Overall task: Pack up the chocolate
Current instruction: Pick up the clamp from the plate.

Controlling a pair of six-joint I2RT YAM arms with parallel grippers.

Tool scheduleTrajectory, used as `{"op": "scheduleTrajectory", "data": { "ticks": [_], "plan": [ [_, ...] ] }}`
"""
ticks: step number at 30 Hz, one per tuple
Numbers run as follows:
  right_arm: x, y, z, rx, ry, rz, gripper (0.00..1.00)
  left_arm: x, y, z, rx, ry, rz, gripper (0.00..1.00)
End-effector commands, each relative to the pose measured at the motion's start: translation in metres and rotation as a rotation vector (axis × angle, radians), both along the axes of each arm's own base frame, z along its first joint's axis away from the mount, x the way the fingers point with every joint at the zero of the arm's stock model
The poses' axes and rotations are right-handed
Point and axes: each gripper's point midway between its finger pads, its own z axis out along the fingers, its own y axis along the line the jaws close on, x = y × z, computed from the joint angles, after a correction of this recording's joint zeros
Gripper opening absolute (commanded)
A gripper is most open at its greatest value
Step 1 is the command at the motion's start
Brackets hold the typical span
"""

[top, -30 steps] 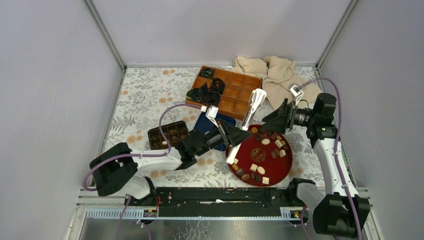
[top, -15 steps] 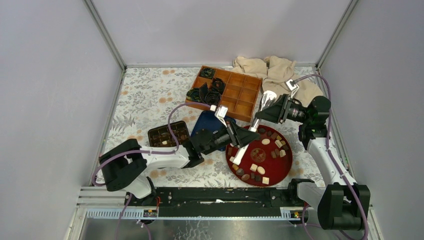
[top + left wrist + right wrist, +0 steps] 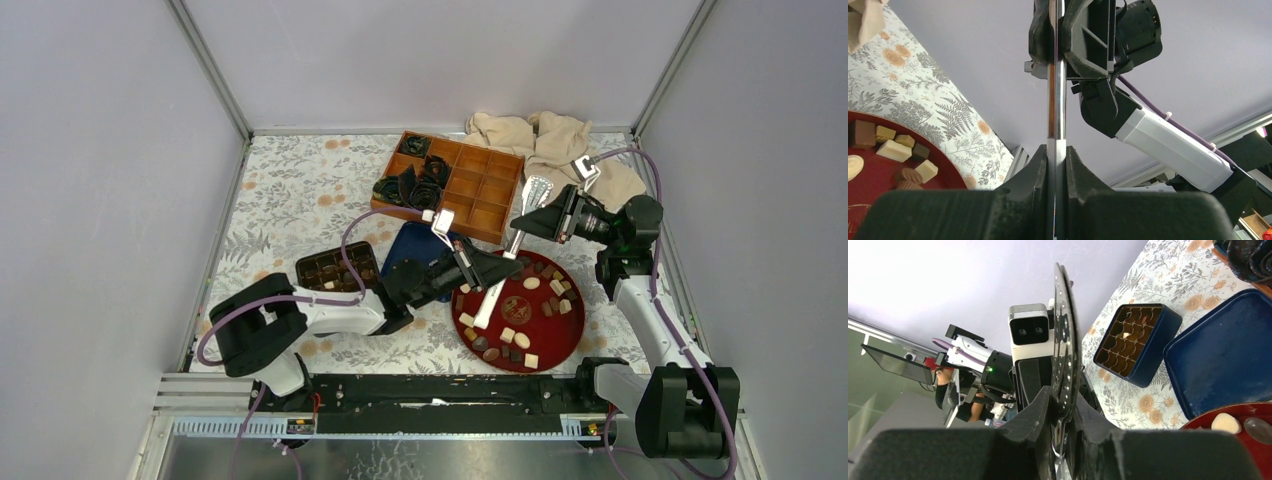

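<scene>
The chocolate (image 3: 545,295) lies as many small dark, brown and cream pieces on a round red plate (image 3: 560,350); some of these pieces (image 3: 893,150) show in the left wrist view. Metal tongs (image 3: 487,305) slant above the plate. My left gripper (image 3: 508,268) is shut on their shaft (image 3: 1055,100), the jaws tight against it (image 3: 1056,155). My right gripper (image 3: 522,222) is shut on the tongs' perforated head (image 3: 1065,340), clamped between its fingers (image 3: 1064,405). Both arms meet over the plate's far left rim.
A dark blue box (image 3: 335,268) with a compartment insert holds a few pieces; its blue lid (image 3: 415,250) lies beside it. Behind stand a brown wooden divider tray (image 3: 475,190) with black paper cups (image 3: 415,185) and a beige cloth (image 3: 545,145).
My right gripper came in from the right and closed on the tongs' head. The left gripper tightened on the shaft and slid slightly right.
</scene>
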Motion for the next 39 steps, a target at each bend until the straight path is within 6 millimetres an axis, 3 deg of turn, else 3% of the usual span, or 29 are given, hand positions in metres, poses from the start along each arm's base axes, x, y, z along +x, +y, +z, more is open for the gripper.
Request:
{"op": "scheduleTrajectory", "data": {
  "ticks": [1, 5, 8, 13, 17, 23, 28, 31, 39],
  "plan": [
    [0.001, 0.001, 0.009, 0.017, -0.027, -0.005, 0.17, -0.008, 0.009, 0.049, -0.198, -0.054, -0.018, 0.07],
    [0.001, 0.001, 0.009, 0.023, -0.012, -0.006, 0.14, -0.009, 0.007, 0.050, -0.222, -0.045, -0.033, 0.08],
    [0.001, 0.001, 0.008, 0.024, -0.007, -0.008, 0.19, -0.009, 0.006, 0.051, -0.226, -0.047, -0.038, 0.11],
    [0.000, 0.001, 0.006, 0.022, -0.008, -0.006, 0.54, -0.010, 0.009, 0.052, -0.222, -0.051, -0.034, 0.20],
    [-0.002, 0.001, 0.008, 0.019, -0.020, -0.001, 0.70, -0.010, 0.010, 0.050, -0.217, -0.046, -0.032, 0.30],
    [-0.004, 0.001, 0.010, 0.016, -0.031, 0.007, 0.77, -0.011, 0.010, 0.051, -0.220, -0.048, -0.041, 0.39],
    [-0.007, 0.001, 0.011, 0.001, -0.058, 0.020, 0.91, -0.014, 0.014, 0.055, -0.226, -0.067, -0.040, 0.47],
    [-0.013, 0.000, 0.010, -0.034, -0.101, 0.047, 0.99, -0.013, 0.018, 0.057, -0.225, -0.070, -0.026, 0.47],
    [-0.038, -0.017, 0.007, -0.166, -0.299, 0.126, 1.00, -0.001, 0.036, 0.042, -0.199, -0.018, 0.020, 0.42]
  ]
}}
